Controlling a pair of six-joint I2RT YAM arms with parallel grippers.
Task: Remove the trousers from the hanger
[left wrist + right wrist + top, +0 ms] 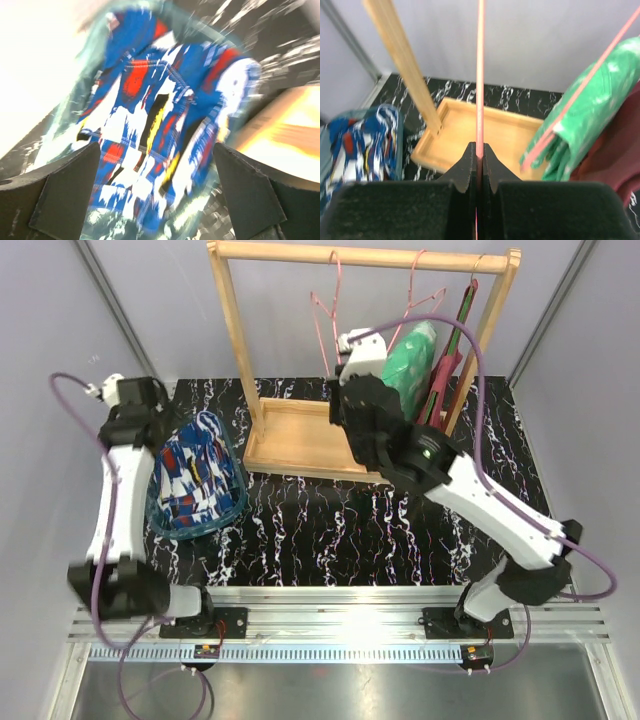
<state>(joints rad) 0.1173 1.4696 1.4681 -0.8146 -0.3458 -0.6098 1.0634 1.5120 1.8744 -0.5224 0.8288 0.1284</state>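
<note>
The biggest thing on the black marbled counter (pixel 330 530) is a wooden rack (pixel 280 251). It stands along the far edge, with its tray base (pixel 295 435) sitting flat around the middle.

Next biggest is a clear tub (pixel 155 512) by the left edge. The dark blue trousers (pixel 195 475) with the red and white patches are bunched up inside it, so that pair is off the rack. The left fingers (pixel 156 150) hang right above them, spread wide with nothing between them. The wrist view is pretty blurry, but the gap is obvious.

The green trousers (pixel 410 365) are on the rack toward its right end, nearer the far right corner, draped over a pink hanger. The maroon garment (pixel 610 160) is pressed up right next to them on the right.

Just left of the green pair there's a bare pink hanger (pixel 325 315) on the rod. The right fingers (pixel 480 152) are pinched tight on its thin wire, which runs straight up out of them in the wrist view.

As for stuff in the way, the right arm reaches over the front of the tray base to get up there. The rack's left post stands between the tub and the held hanger. The green pair's own hanger wire slants close by on the right.
</note>
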